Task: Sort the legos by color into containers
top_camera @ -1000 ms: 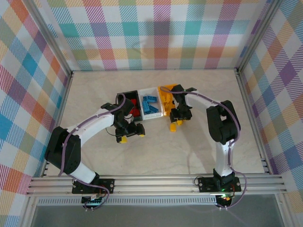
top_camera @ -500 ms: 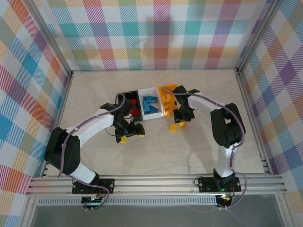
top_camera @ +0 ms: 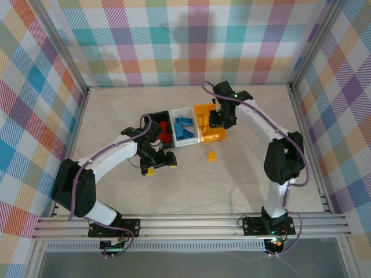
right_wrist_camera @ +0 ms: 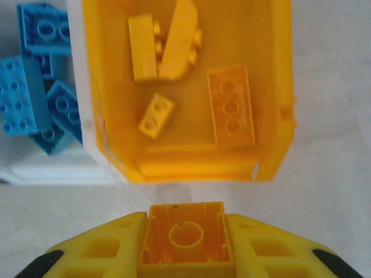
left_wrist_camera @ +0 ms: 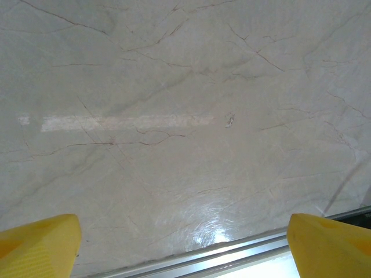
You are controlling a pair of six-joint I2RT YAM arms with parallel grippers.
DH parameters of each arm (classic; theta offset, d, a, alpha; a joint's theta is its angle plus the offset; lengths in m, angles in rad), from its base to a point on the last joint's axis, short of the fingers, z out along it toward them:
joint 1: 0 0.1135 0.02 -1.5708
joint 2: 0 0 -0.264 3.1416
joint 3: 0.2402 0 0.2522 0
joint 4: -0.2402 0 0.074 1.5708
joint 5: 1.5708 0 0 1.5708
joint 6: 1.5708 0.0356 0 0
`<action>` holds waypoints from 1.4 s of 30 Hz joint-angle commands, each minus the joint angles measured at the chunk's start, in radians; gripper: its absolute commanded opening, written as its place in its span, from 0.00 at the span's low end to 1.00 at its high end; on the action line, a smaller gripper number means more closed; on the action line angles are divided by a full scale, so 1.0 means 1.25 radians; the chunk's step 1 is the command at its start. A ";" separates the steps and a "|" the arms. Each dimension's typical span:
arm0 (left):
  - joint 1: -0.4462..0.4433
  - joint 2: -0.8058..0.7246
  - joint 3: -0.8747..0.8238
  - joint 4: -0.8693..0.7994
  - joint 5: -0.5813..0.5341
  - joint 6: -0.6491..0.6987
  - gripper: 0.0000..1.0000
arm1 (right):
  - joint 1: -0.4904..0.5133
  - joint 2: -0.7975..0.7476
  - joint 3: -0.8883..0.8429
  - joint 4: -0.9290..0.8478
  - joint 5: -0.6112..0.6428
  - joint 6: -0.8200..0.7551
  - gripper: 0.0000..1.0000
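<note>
The held brick (right_wrist_camera: 186,234), yellow, is clenched in the right jaws with its hollow underside towards the wrist camera. From above, it hangs over the right side of the orange bin (right_wrist_camera: 278,116). Four yellow bricks (right_wrist_camera: 231,107) lie in that bin. The white bin (right_wrist_camera: 52,174) touches it and holds blue bricks (right_wrist_camera: 17,95), about four, cut off by the frame edge. The black bin (top_camera: 155,114) holds red bricks (top_camera: 164,136), half hidden under the left arm and too few showing to count. One loose brick (top_camera: 212,156), yellow, lies on the desk (top_camera: 232,185). The left jaws are released wide, with nothing between the fingers (left_wrist_camera: 37,246). A yellow bit (top_camera: 150,171) sits beside them; whether it is a brick or a fingertip, I cannot tell.
</note>
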 commanded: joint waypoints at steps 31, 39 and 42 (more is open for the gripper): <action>-0.174 0.056 0.156 -0.007 -0.142 -0.026 0.92 | 0.007 -0.137 -0.158 -0.053 -0.071 0.084 0.61; -0.173 0.015 0.104 0.005 -0.138 -0.053 0.92 | 0.061 -0.241 -0.409 0.013 -0.095 0.142 0.63; -0.170 -0.008 0.091 0.001 -0.146 -0.060 0.92 | 0.075 -0.208 -0.418 0.032 -0.088 0.136 0.64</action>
